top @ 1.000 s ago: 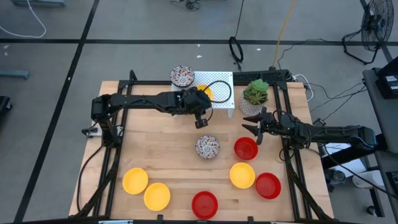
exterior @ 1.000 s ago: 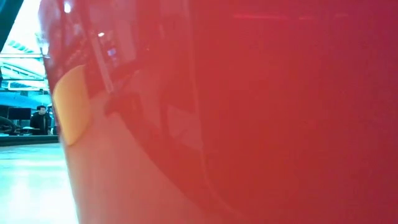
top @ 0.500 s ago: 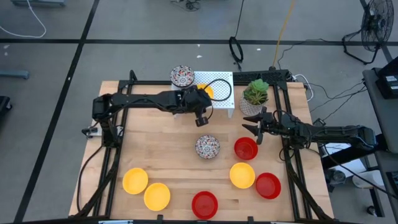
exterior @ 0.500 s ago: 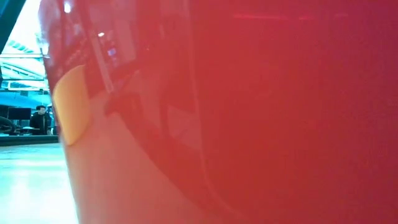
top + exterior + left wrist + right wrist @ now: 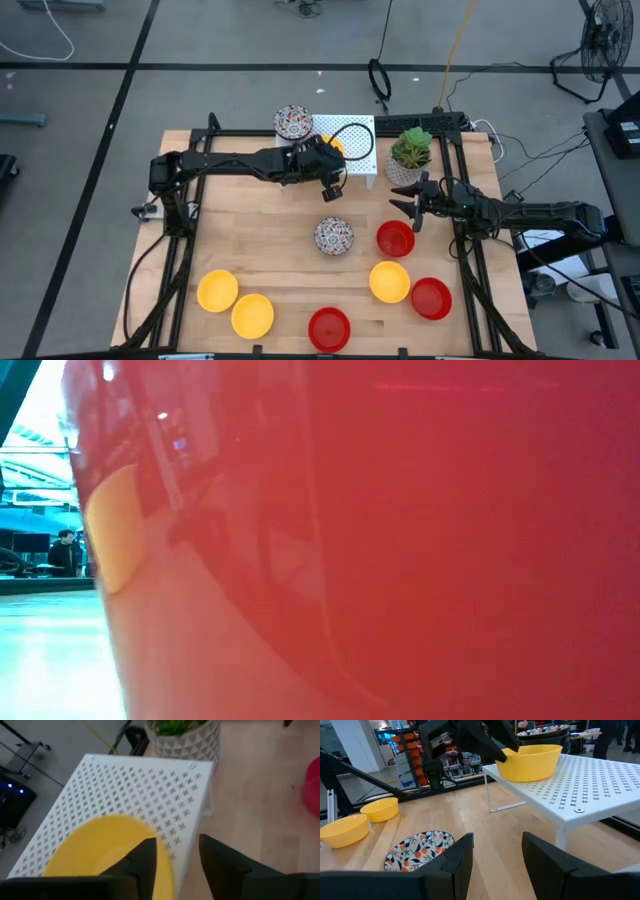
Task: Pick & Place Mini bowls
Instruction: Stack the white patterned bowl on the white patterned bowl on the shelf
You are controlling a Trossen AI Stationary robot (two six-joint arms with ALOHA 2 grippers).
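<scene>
Looking down, I see my left gripper parted around the rim of the yellow bowl, which sits mouth-up on the white stand; the right gripper waits open beside the plant.

Grey floor crossed by dark tape lines, cables trailing. A fan stands at the far right. Shelving behind.

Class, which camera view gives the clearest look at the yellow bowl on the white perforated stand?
The right wrist view: the yellow bowl shows in full side profile on the white perforated stand. The left wrist view crops it, the high view mostly hides it under the left arm, and the low view misses it.
</scene>
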